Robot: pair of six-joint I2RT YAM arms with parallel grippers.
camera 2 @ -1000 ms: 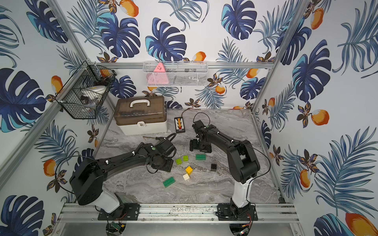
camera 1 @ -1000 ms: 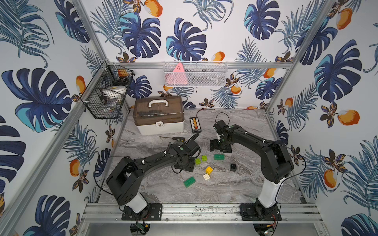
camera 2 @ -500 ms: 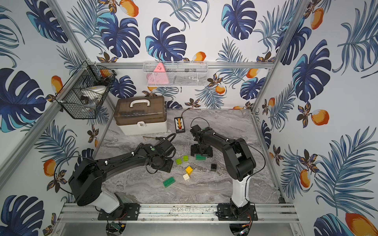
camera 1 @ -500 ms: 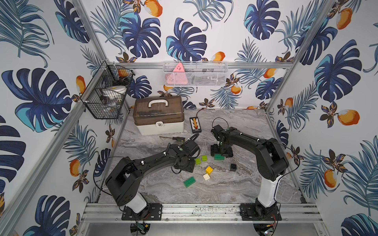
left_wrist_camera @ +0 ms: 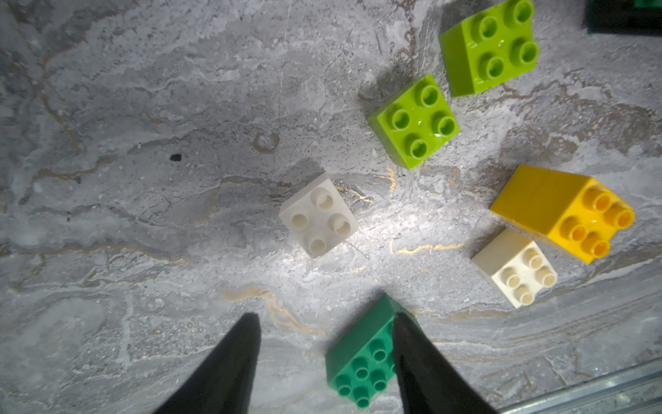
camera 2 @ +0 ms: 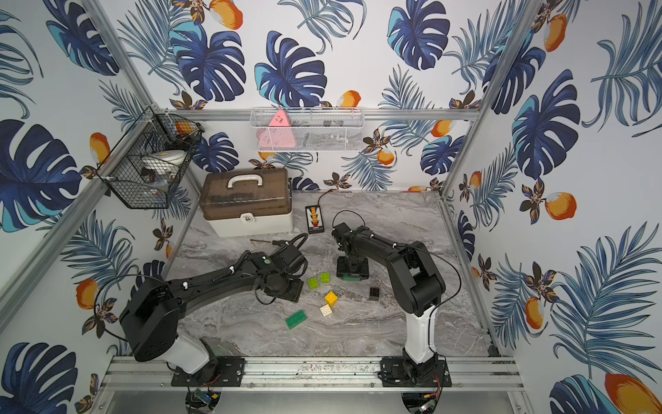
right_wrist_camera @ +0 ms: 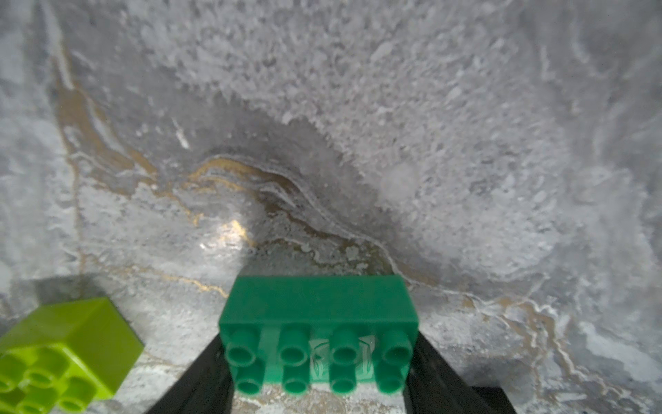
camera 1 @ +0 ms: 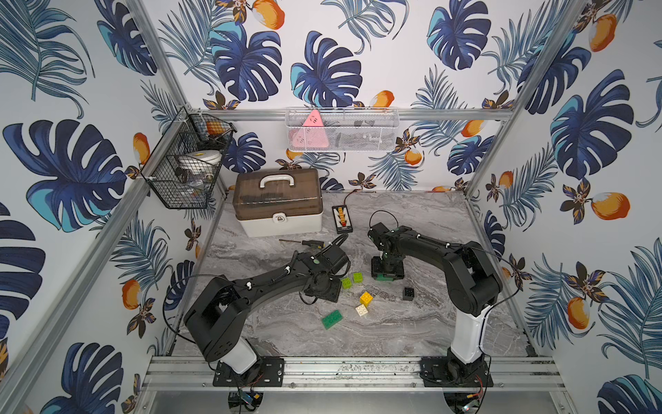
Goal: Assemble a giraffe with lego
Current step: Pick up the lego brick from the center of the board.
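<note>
Right gripper (right_wrist_camera: pixel 318 344) pinches the dark green brick (right_wrist_camera: pixel 318 304) by its short ends, long axis spanning the jaws, while the left gripper (left_wrist_camera: pixel 324 319) hangs open beside the second green brick (left_wrist_camera: pixel 361 358).

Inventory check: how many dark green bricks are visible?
2: one brick in the right tool, a second brick on the table by the left tool. Others may be hidden.

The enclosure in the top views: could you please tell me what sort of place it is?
Probably a staged robot test cell: the left arm and right arm bolted to an aluminium rail, leaf-print wall panels on a metal frame, loose lego bricks on a marble-look tabletop.
</note>
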